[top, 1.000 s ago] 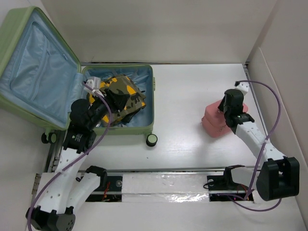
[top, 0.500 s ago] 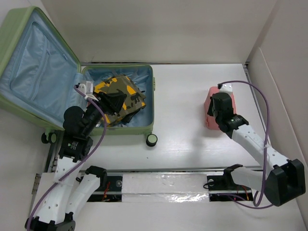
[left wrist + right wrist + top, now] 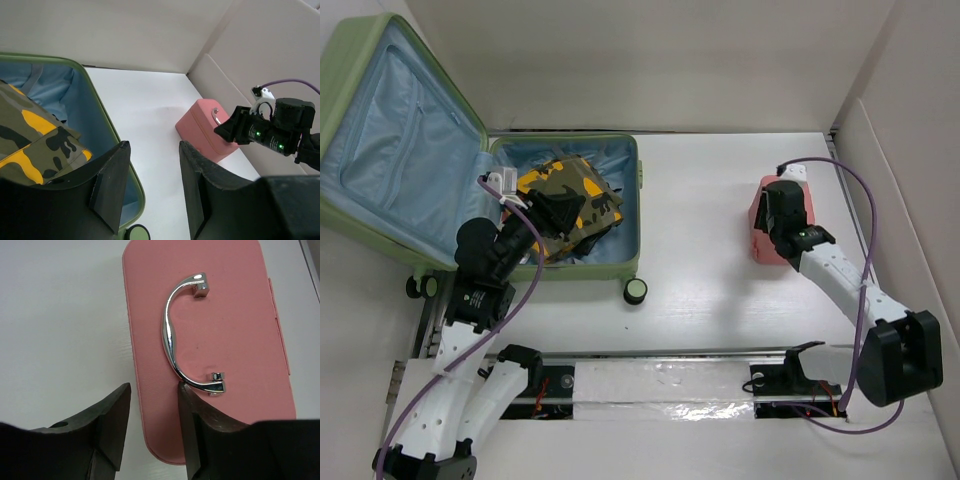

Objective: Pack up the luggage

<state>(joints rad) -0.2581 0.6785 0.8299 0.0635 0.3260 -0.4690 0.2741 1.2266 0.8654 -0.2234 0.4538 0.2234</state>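
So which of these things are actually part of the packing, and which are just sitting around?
Part of the job:
- luggage, lying open
- camouflage garment inside it
- pink box, probably next to go in, since the open right gripper hovers over it
- left gripper, open, over the luggage

Just there:
- table
- purple cables
- silver tape strip

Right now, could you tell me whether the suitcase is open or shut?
Open. The suitcase has its lid leaning back, blue lining exposed; a camouflage garment lies in its base.
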